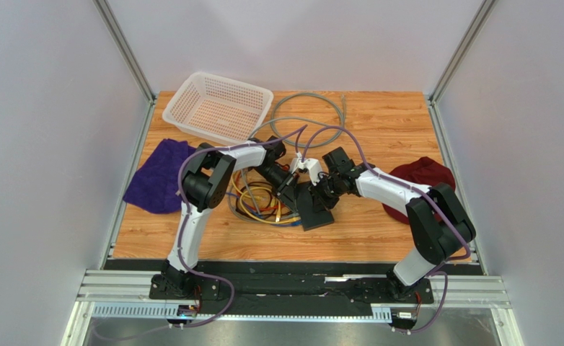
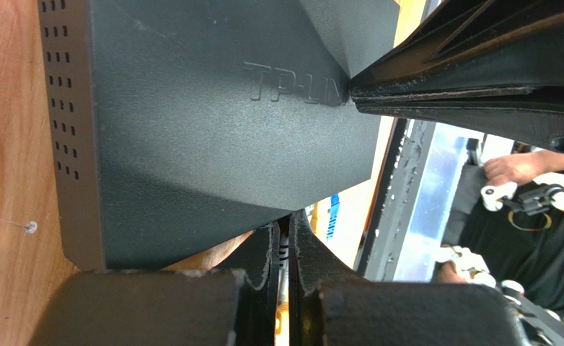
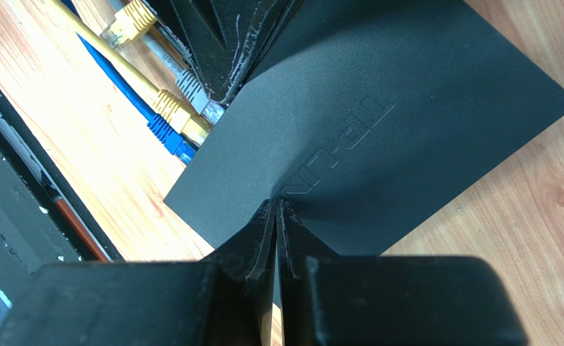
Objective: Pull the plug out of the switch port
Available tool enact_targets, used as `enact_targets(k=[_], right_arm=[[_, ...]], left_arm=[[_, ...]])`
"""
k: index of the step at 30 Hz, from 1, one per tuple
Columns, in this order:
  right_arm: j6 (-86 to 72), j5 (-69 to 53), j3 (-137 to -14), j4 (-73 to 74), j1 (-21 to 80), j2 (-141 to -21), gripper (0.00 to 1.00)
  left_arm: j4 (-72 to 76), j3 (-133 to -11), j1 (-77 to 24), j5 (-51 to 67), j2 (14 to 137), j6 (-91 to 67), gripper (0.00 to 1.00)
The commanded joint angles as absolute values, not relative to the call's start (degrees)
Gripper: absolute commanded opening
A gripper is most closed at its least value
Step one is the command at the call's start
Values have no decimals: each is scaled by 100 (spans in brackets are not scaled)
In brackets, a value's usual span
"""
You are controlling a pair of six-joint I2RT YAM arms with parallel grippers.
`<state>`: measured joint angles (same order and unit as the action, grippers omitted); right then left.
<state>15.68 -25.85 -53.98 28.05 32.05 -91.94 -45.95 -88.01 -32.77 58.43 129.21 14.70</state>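
Left tool shut beside grey plug, right tool closed atop switch, coloured cables beside.

The left arm and right arm are showing white links and black joints, purple cables looping alongside.

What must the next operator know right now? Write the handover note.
Left gripper: shut beside the grey plug at the socket edge of the switch.
Right gripper: shut, tips pressed on the switch's top, apparently bracing it.
A yellow plug and a blue plug sit beside the grey one at the same edge.
Done: switch braced. Whether the grey plug has left its port cannot be seen.
Left: grip the grey plug, pull it straight away from the switch, then let go.
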Motion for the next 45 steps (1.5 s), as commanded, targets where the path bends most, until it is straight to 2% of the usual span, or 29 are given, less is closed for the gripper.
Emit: enact_targets(k=[1,11,20,30,34,41,45], right_arm=[[1529,-2584,-5361,2672,3182,-9299,8],[1538,-2549,-5309,2637,3182,-9264,8],[1573,-2549,-5318,2637,3182,-9308,7],[1591,-2435,-5291,2602,3182,-9246,7],[1617,-2443,-5352,2619,3182,-9299,7],[1617,-2470,-5414,2628,3182,-9299,6],[1608,-2452,-5335,2628,3182,-9202,6]], left_arm=[[-4956,-9123,-3199,5642,13254,1845,0],[-5265,-8947,-3182,5608,13298,2048,0],[-5739,-9887,-3120,5247,13526,2294,0],[-6169,-9308,-3076,5379,13210,2705,0],[-6565,-9360,-2962,5054,13183,2900,0],[-6381,-9623,-2760,4422,13035,2874,0],[-6240,-9878,-2742,3361,12938,3040,0]])
